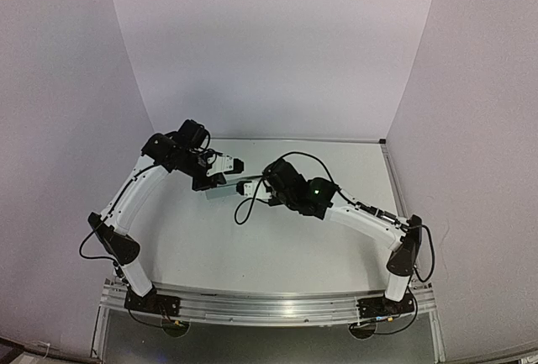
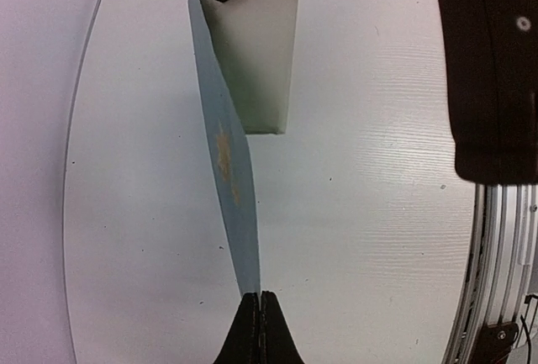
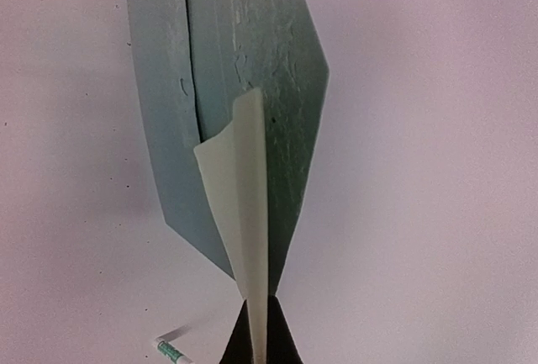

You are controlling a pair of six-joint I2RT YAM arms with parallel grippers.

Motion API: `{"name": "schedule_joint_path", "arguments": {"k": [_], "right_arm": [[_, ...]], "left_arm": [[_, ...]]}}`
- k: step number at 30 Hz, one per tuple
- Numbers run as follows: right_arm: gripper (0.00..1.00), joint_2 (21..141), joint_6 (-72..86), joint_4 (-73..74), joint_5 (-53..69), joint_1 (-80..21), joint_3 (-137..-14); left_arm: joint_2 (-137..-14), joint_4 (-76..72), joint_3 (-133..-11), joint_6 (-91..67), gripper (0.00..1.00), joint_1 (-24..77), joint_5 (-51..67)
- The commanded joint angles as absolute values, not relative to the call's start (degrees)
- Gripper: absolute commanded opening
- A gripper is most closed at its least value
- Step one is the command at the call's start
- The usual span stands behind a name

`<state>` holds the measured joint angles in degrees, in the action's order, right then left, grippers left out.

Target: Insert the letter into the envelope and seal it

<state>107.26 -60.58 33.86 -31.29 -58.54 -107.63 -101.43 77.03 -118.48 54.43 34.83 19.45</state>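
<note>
The right gripper (image 3: pixel 259 334), clamped on the flat cream paper letter (image 3: pixel 242 204), should push it straight ahead into the pale teal paper envelope (image 3: pixel 244 53), which the left gripper (image 2: pixel 261 330) pinches steady just ahead of its own fingertips.

White matte desk (image 1: pixel 277 246), evenly lit, soft shadows only. Plain pale panels with a faint lilac tint close it in: back wall (image 1: pixel 269 44), left wall (image 1: pixel 59 129), right wall (image 1: pixel 471 129), meeting at angled seams. Silver metal rail (image 1: pixel 269 307) runs along the desk's near edge.
</note>
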Motion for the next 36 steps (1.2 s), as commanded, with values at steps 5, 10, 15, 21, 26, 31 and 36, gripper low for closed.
{"name": "schedule_joint_path", "arguments": {"k": [5,10,15,21,26,31,36], "right_arm": [[0.0,106.6,-56.42,31.56,-33.89,-58.51,-112.68],[0.0,105.66,-55.81,30.39,-33.95,-58.49,-109.71],[0.0,105.56,-57.59,30.01,-34.29,-58.49,-107.72],[0.0,105.58,-59.48,29.46,-35.21,-58.46,-106.11],[0.0,104.32,-59.93,29.51,-29.65,-58.47,-104.53],[0.0,104.82,-61.34,30.43,-23.17,-58.69,-105.41],[0.0,108.1,-64.03,31.17,-22.51,-58.81,-107.61]], "left_arm": [[-101.43,90.89,-119.28,52.3,0.0,35.07,21.48],[-102.0,90.2,-121.14,47.58,0.0,35.07,23.86],[-103.1,92.65,-124.62,46.21,0.0,35.07,26.82],[-103.42,94.03,-124.99,45.97,0.0,35.07,28.38],[-103.09,92.36,-124.46,46.02,0.0,35.07,28.2],[-101.57,88.21,-121.16,49.21,0.0,35.11,27.23],[-101.51,88.42,-121.41,51.7,0.0,35.57,28.17]]}}
